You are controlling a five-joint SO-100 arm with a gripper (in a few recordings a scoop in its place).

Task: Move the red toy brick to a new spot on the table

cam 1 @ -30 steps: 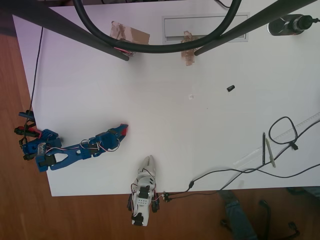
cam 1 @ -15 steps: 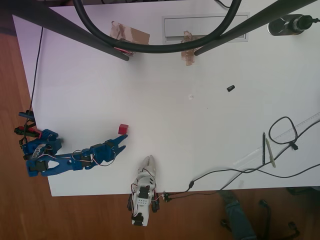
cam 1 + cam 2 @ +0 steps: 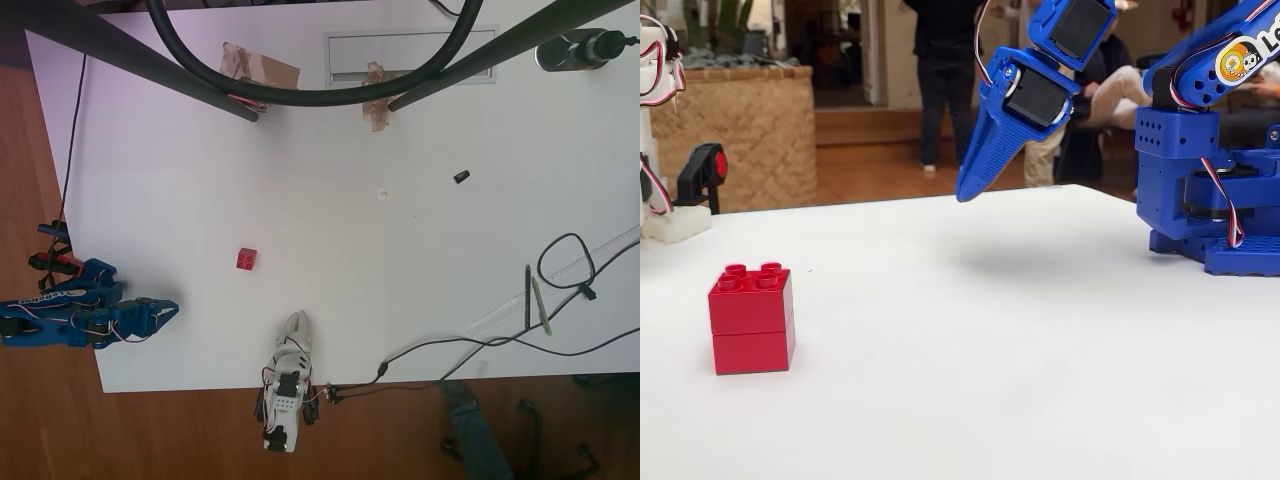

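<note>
The blue two-finger gripper (image 3: 968, 188) has pulled back toward its base, jaws closed and empty, leaving the small red studded plastic brick (image 3: 246, 258) standing on the white table (image 3: 400, 300). Light, rigid, slick; best pinched across flat sides.

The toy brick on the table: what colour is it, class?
Bright red; the toy brick shows best in the fixed view.

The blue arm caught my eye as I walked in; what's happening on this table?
The red toy brick stands alone, studs up, on the white table; nothing holds it. The blue arm has let it go and folded back toward its base at the table's edge. Its gripper hangs above the surface, well clear of the brick, and looks shut.
</note>
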